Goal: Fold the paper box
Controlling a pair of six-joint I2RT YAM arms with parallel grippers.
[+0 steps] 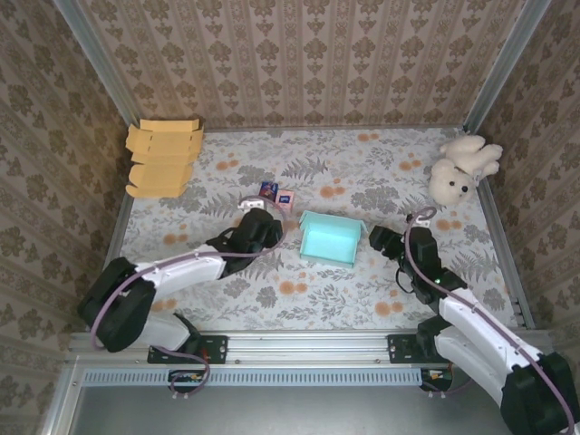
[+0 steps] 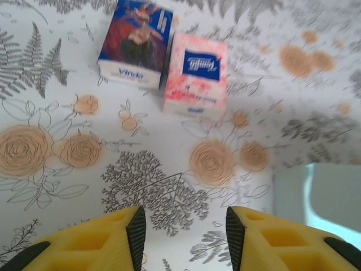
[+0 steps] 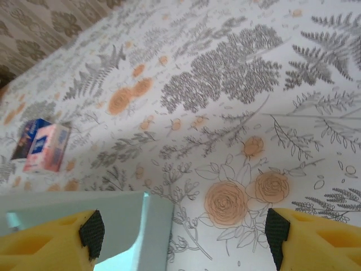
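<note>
Left gripper point(image 2: 186, 234) parted, empty; right gripper point(image 3: 183, 231) spread wide, empty. Paper box point(image 1: 328, 238) between both, just beside one right-gripper finger. Risk of shoving or crushing it through one-sided push.

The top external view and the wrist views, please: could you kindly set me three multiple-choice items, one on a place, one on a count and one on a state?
1. Where on the table does the light blue paper box stand? A. the middle; B. the far left corner; C. the far right corner.
2. How many tissue packs lie beyond the left gripper? A. one; B. two; C. four.
3. How does the left gripper stand? A. shut on the paper box; B. shut on a tissue pack; C. open, nothing between its fingers.
Answers: 1 A, the box sits mid-table; 2 B, a dark blue pack and a pink one lie side by side; 3 C, bare table shows between the yellow fingers.
</note>
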